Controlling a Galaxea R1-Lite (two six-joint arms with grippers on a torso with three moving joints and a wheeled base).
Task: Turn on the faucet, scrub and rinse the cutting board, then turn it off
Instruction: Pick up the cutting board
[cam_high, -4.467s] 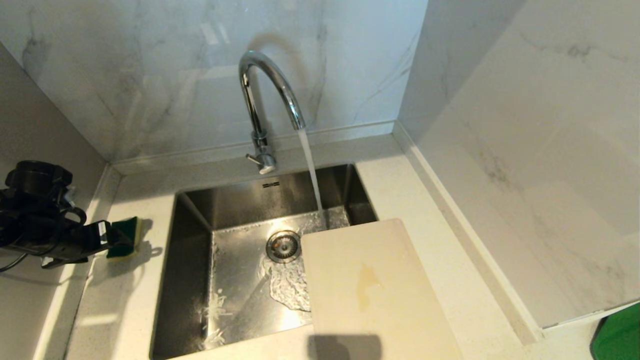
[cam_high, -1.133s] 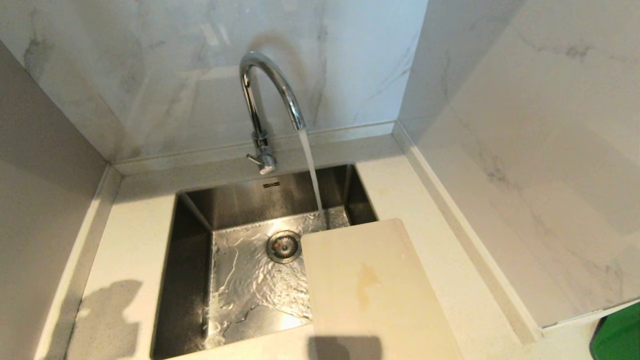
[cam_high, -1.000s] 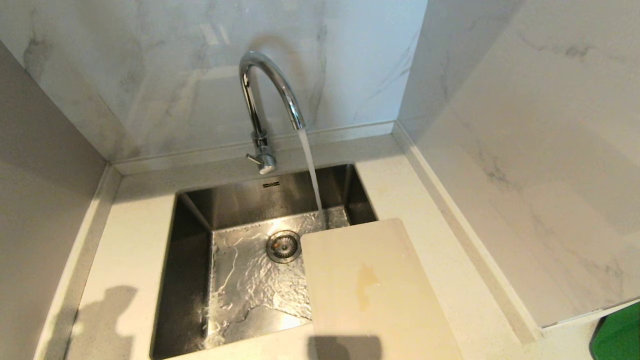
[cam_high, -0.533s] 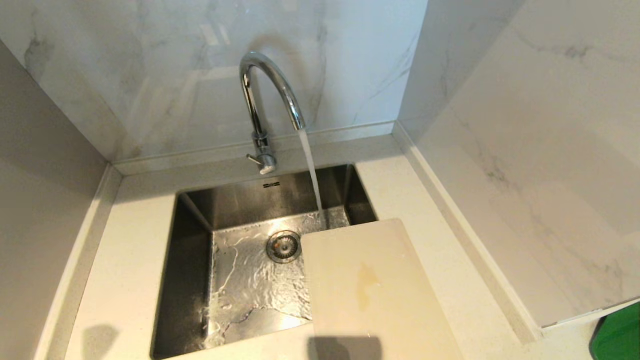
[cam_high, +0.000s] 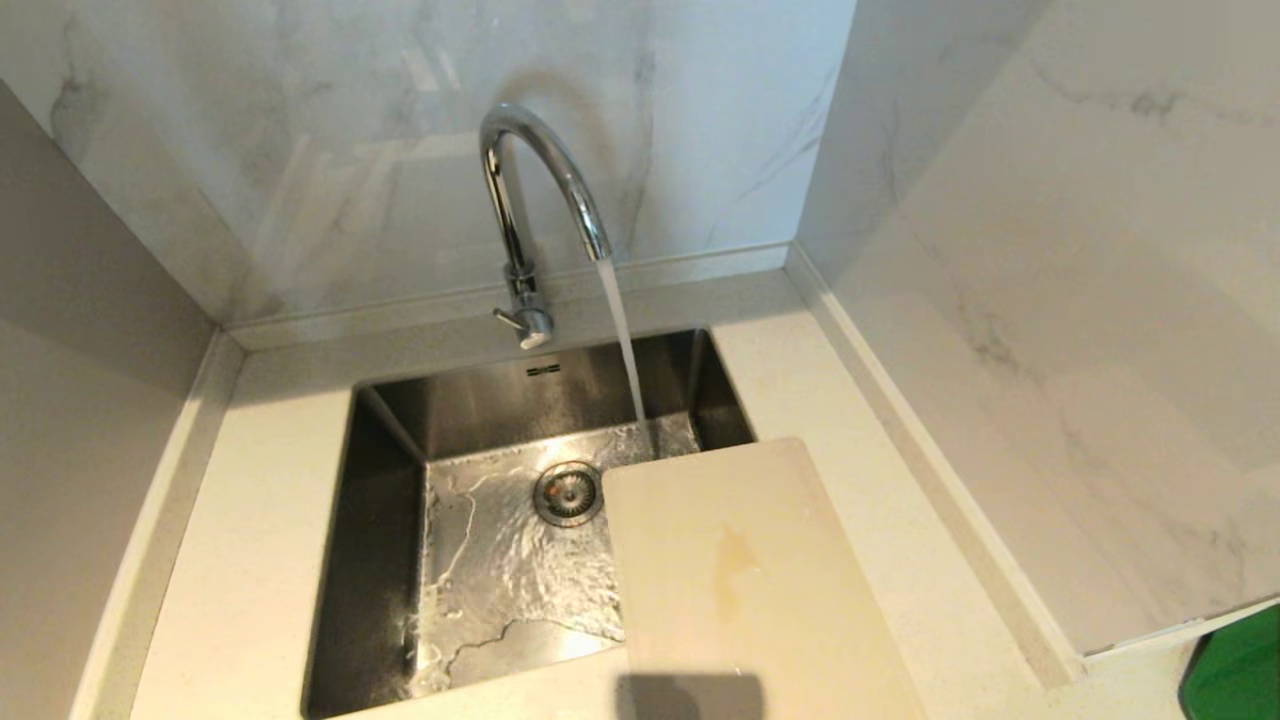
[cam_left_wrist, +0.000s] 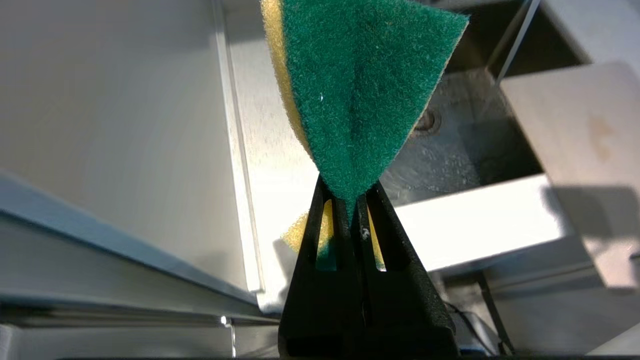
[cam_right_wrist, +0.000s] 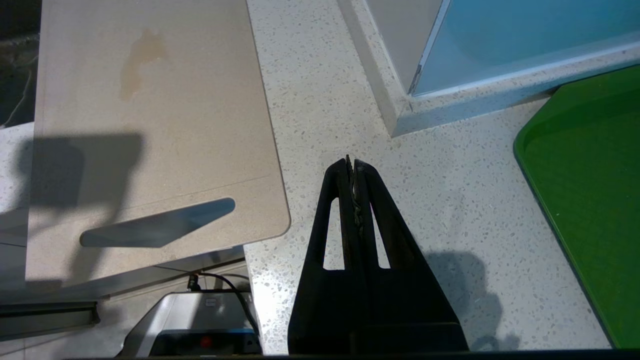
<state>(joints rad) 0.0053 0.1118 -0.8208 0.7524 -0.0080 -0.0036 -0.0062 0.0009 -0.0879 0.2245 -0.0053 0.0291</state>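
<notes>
While water runs from the chrome gooseneck faucet (cam_high: 535, 200) at upper centre into the steel sink (cam_high: 390, 470), the cream cutting board (cam_high: 745, 585) lies lower right. In the left wrist view, the left tool (cam_left_wrist: 350, 200) pinches a fuzzy green-yellow sponge (cam_left_wrist: 360, 85); the board sits right. In the right wrist view, the right tool (cam_right_wrist: 354, 167) is closed, empty over the speckled table (cam_right_wrist: 450, 200), with the slotted board left.

No words or numbers can be read anywhere; the sink (cam_high: 380, 560) has a tiny dark mark on its back wall, but it is too small to make out.
</notes>
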